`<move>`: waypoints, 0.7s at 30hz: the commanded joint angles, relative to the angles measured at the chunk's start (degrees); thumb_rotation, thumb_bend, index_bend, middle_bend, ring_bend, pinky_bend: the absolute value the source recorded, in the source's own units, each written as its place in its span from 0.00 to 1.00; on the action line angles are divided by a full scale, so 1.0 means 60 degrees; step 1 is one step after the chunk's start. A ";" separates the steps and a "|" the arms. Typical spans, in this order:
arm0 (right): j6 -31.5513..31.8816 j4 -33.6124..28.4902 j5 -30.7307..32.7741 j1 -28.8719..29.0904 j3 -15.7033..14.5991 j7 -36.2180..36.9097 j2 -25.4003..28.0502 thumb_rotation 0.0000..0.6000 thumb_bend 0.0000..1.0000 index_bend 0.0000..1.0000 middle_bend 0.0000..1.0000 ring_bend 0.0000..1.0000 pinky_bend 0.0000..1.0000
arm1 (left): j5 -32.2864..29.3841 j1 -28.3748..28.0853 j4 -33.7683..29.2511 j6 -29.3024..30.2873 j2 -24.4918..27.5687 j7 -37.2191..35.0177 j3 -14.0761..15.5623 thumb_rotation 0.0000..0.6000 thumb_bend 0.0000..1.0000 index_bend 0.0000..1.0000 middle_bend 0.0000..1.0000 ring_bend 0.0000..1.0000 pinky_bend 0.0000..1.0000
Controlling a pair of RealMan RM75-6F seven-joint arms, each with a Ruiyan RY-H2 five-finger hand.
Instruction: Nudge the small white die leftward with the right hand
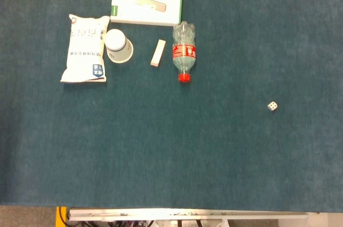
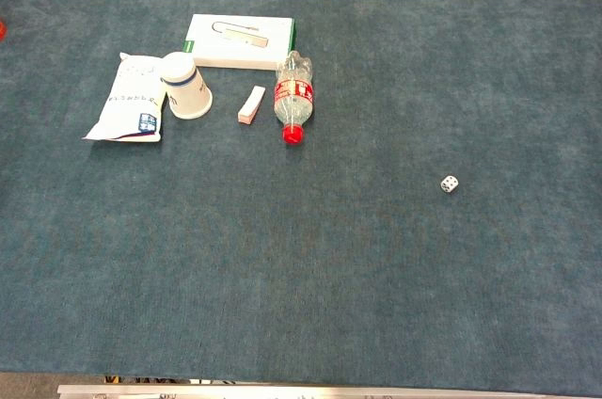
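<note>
Carpet (image 1: 161,152) of dark teal covers my table from its near metal edge (image 1: 187,214) to the far side, and neither of my hands shows in the head view or the chest view, so I cannot tell whether their fingers are apart or curled.

Nearest to me, on the right part of the cloth, sits the small white die (image 1: 273,106), alone and well apart from everything else; its black pips show in the chest view.

Farther back and to the left lies a plastic bottle (image 1: 184,52) on its side, its red cap (image 1: 184,77) pointing toward me. Just left of it rests a small white block (image 1: 158,53), then a paper cup (image 1: 118,46) standing upside down, touching a white snack bag (image 1: 86,48). Farthest from me lies a flat white box (image 1: 147,4) with a green edge, just beyond the bottle's base.
</note>
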 commanded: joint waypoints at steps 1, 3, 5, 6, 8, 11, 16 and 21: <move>-0.0132 0.0021 0.0032 0.0076 -0.0015 -0.0066 -0.0023 1.00 0.30 0.43 0.32 0.29 0.37 | 0.0000 0.0016 0.0023 0.0006 -0.0005 -0.0044 0.0006 1.00 0.23 0.31 0.25 0.20 0.48; -0.0191 0.0054 0.0060 0.0124 0.0006 -0.0098 -0.0064 1.00 0.30 0.43 0.32 0.29 0.37 | -0.0075 0.0034 0.0026 -0.0050 0.0006 0.0007 0.0029 1.00 0.23 0.31 0.25 0.20 0.48; -0.0284 0.0069 0.0051 0.0167 -0.0024 -0.0129 -0.0085 1.00 0.30 0.43 0.32 0.29 0.37 | -0.0118 0.0050 0.0001 -0.0076 -0.0002 0.0004 0.0043 1.00 0.23 0.31 0.25 0.20 0.48; -0.0337 0.0063 0.0034 0.0191 -0.0046 -0.0149 -0.0078 1.00 0.30 0.44 0.32 0.29 0.37 | -0.0114 0.0050 -0.0007 -0.0090 0.0002 -0.0010 0.0053 1.00 0.23 0.31 0.25 0.20 0.48; -0.0450 0.0028 -0.0043 0.0251 -0.0110 -0.0235 -0.0061 1.00 0.30 0.45 0.32 0.29 0.37 | -0.0086 0.0061 -0.0008 -0.0067 0.0005 -0.0037 0.0060 1.00 0.23 0.31 0.25 0.20 0.48; -0.0572 -0.0030 -0.0203 0.0344 -0.0199 -0.0458 -0.0075 1.00 0.30 0.45 0.32 0.29 0.38 | -0.0126 0.0104 -0.0035 -0.0079 0.0032 -0.0044 0.0095 1.00 0.23 0.31 0.25 0.20 0.48; -0.0991 -0.0179 -0.0347 0.0588 -0.0338 -0.1298 -0.0088 1.00 0.30 0.46 0.38 0.33 0.46 | -0.0044 0.0152 -0.0165 -0.0091 0.0109 0.0059 0.0204 1.00 0.23 0.30 0.25 0.20 0.48; -0.1958 -0.0788 -0.0172 0.1191 -0.0291 -0.2764 0.0207 1.00 0.30 0.50 0.60 0.55 0.61 | 0.0065 0.0229 -0.0242 0.0135 0.0112 0.0120 0.0191 1.00 0.23 0.30 0.25 0.20 0.43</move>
